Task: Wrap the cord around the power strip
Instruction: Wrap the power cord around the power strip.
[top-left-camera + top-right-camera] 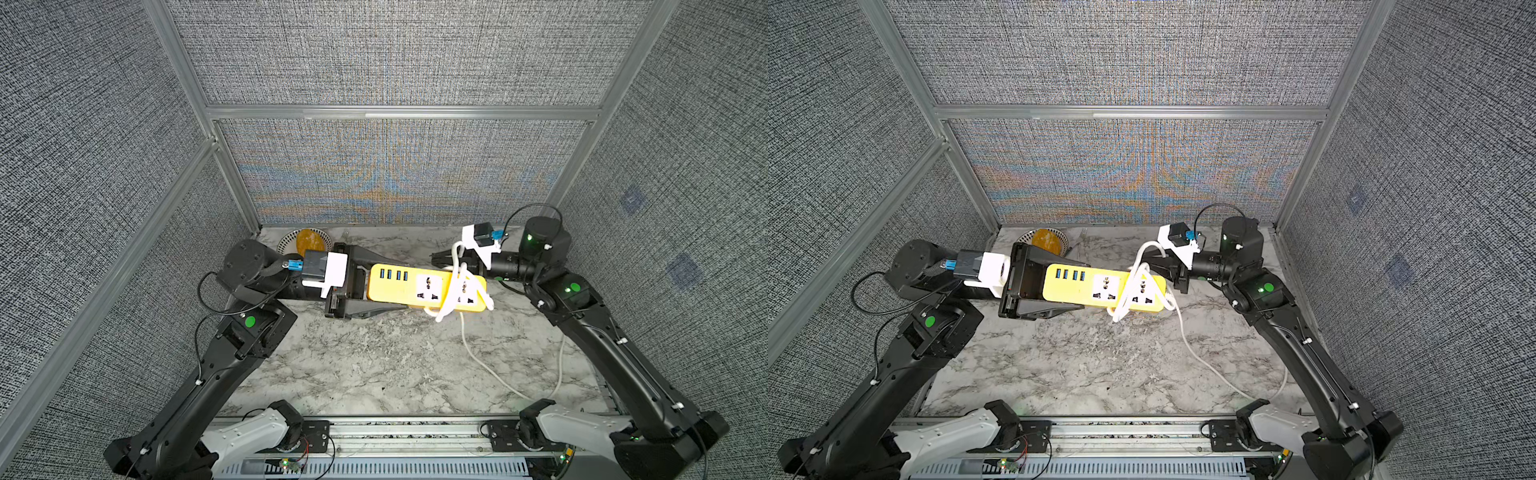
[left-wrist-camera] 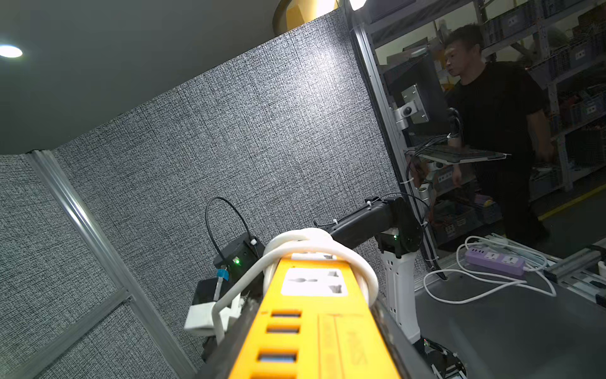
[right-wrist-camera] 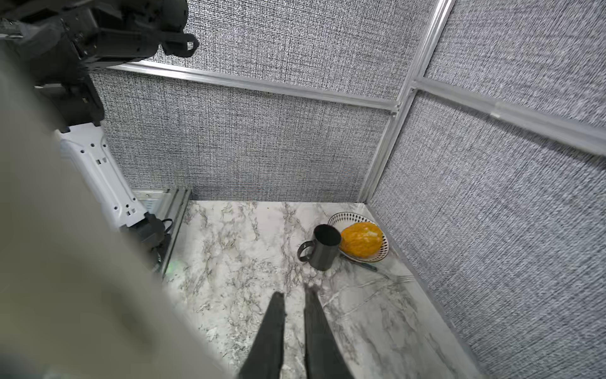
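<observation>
The orange-yellow power strip [image 1: 415, 286] [image 1: 1096, 286] [image 2: 314, 328] hangs level above the marble table. My left gripper [image 1: 399, 286] [image 1: 1084, 286] [image 2: 311, 344] is shut on its USB end. The white cord [image 1: 469, 345] [image 1: 1187, 340] [image 2: 314, 244] loops a few times around the strip's socket end, and the rest trails over the table to the front right. My right gripper [image 1: 434, 258] [image 1: 1148, 262] [image 3: 294, 290] sits just behind that end, its fingers nearly together with nothing between them. One cord loop rides over its body and shows as a pale blur [image 3: 65, 262].
A patterned plate [image 3: 347, 216] with an orange speckled fruit [image 1: 307, 241] [image 3: 360, 244], a black mug [image 3: 323, 247] and a fork [image 3: 403, 278] stand in the back left corner. Grey fabric walls close three sides. A purple strip [image 2: 495, 261] lies outside the cell.
</observation>
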